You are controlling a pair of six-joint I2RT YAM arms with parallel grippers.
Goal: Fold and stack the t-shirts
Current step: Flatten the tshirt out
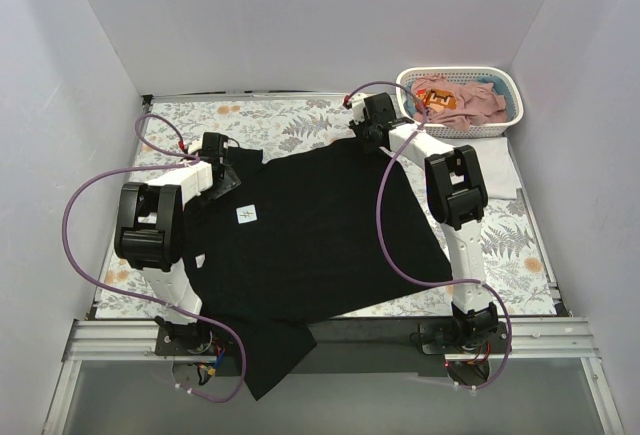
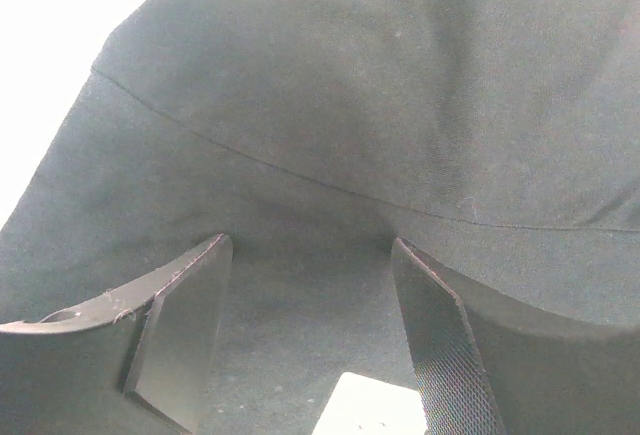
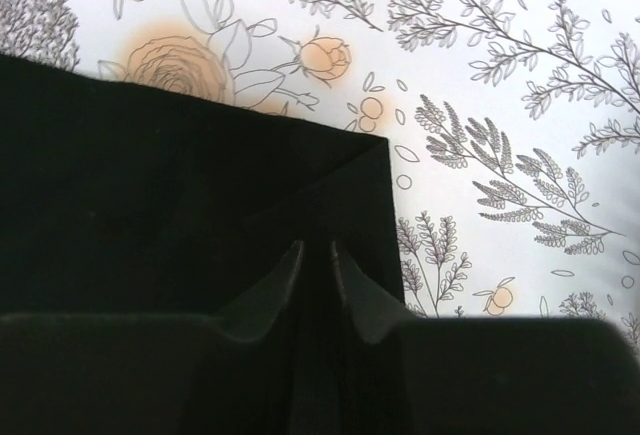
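Illegible mark on label point(image 1: 248, 215) of black t-shirt point(image 1: 330, 240)

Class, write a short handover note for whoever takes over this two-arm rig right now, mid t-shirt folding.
The left gripper is open, fingers apart over the black t-shirt, at its far left.
The right gripper is shut on that shirt's far right corner.
The black t-shirt lies spread on the floral cloth, one part hanging over the near table edge.
The pink t-shirts sit heaped in the white basket, far right.
Done: no folded stack in view.
Left: fold every shirt, then stack.
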